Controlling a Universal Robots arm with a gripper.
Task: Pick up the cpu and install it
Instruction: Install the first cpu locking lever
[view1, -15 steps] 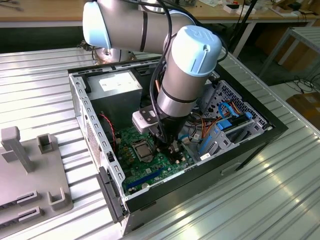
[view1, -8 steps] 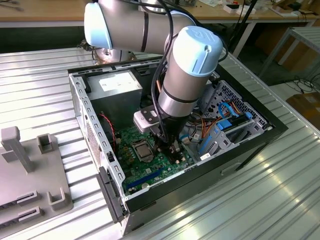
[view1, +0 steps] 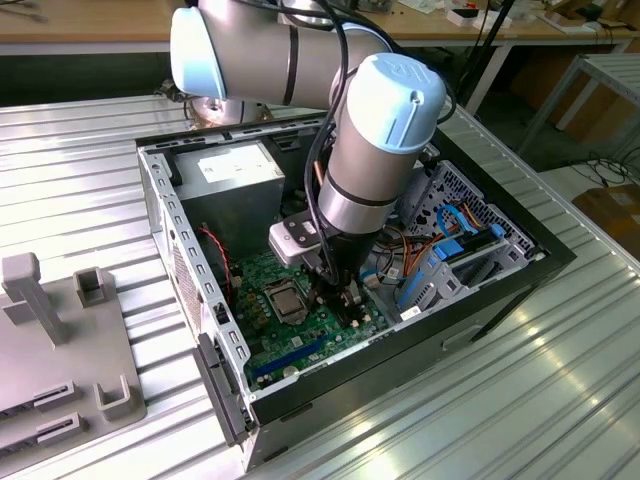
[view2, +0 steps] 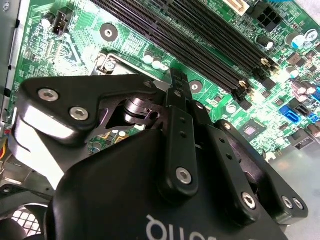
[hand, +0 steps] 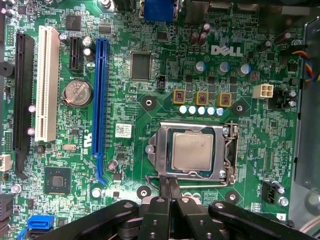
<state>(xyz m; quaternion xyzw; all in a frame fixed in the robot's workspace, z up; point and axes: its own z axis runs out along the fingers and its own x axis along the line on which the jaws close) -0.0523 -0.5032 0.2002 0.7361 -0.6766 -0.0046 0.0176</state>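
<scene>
The cpu (hand: 192, 151) lies flat in the socket (hand: 194, 152) at the middle of the motherboard (hand: 150, 65), inside the open case (view1: 190, 255). It looks light, stiff and fragile, best taken by its thin edges. The claw (hand: 168, 186) hangs just beside the socket's frame, fingers (hand: 172, 192) pressed together, pinching nothing.

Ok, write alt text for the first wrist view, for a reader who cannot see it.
A silvery cpu sits inside the metal-framed socket of a green motherboard, with the gripper just beside the socket frame, its jaws shut and holding nothing. Across the board lie blue, white and black expansion slots and a round coin battery.
</scene>
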